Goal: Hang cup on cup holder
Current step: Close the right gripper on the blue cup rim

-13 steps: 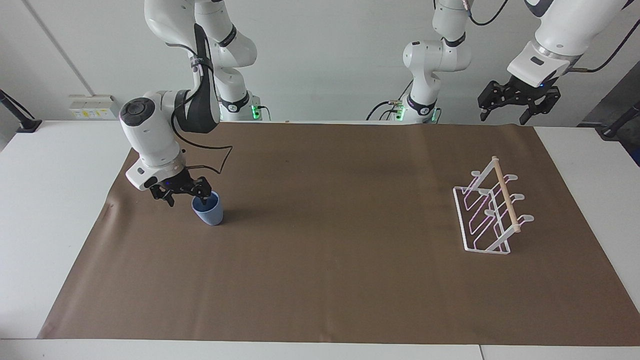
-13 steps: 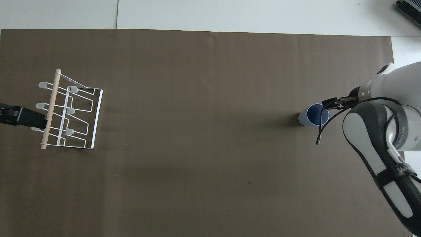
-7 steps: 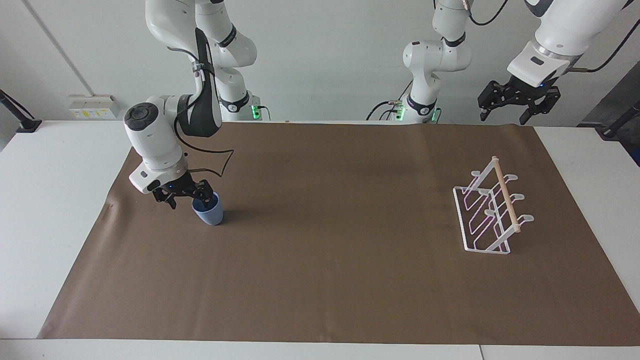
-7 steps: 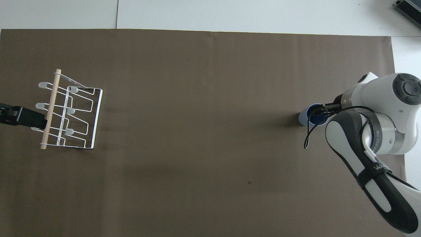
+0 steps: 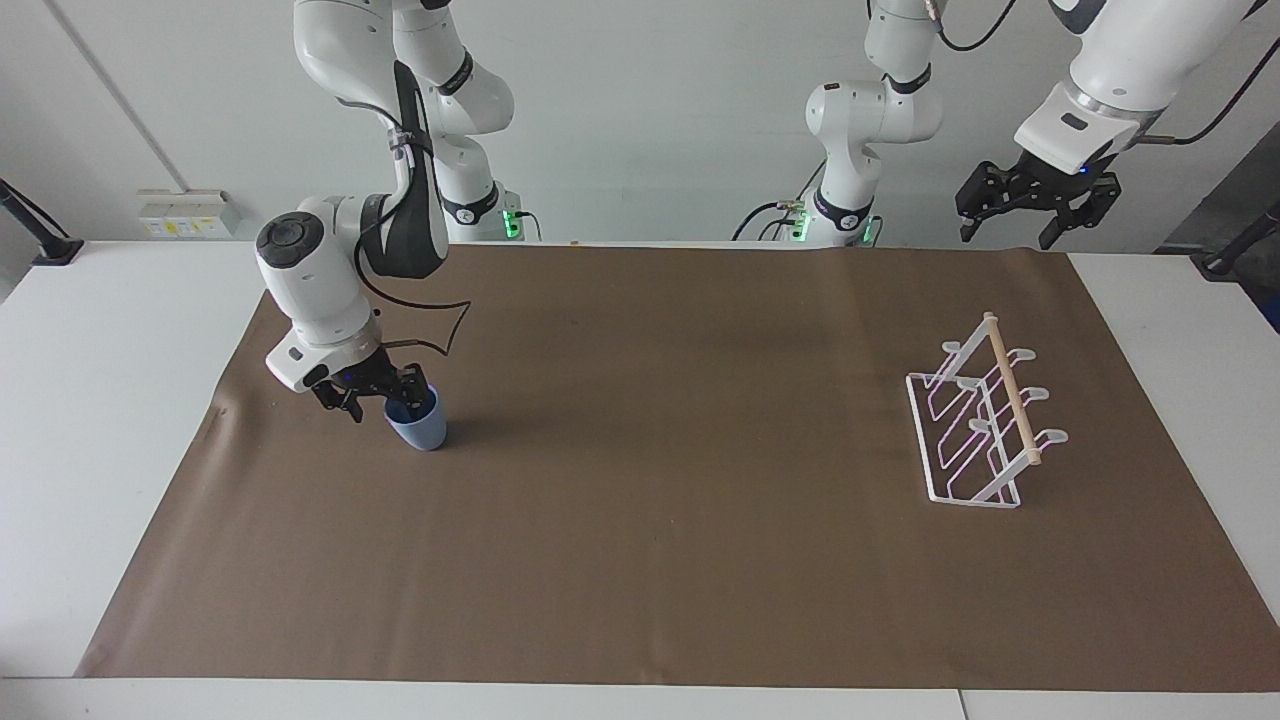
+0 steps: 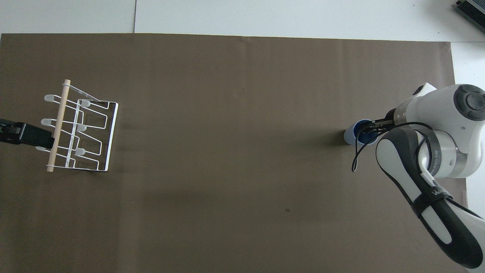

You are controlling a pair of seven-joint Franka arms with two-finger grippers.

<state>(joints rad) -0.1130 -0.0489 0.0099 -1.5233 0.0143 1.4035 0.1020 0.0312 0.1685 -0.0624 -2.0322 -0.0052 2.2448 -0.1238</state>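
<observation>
The light-blue cup (image 5: 420, 427) stands upright on the brown mat at the right arm's end of the table; it also shows in the overhead view (image 6: 350, 135). My right gripper (image 5: 383, 393) is low at the cup's rim and open: one finger reaches into the cup's mouth, the other is outside the rim. In the overhead view the right gripper (image 6: 373, 126) covers part of the cup's mouth. The white wire cup holder (image 5: 985, 425) with its wooden dowel stands at the left arm's end (image 6: 81, 131). My left gripper (image 5: 1035, 215) waits open, raised beside the holder (image 6: 45, 139).
A brown mat (image 5: 680, 560) covers most of the white table (image 5: 90, 420). A loose black cable (image 5: 440, 325) hangs from the right arm's wrist above the mat, close to the cup.
The right arm's wrist has come down a little over the cup and its fingers are lower around the rim. The cup, the holder and the left arm have not moved.
</observation>
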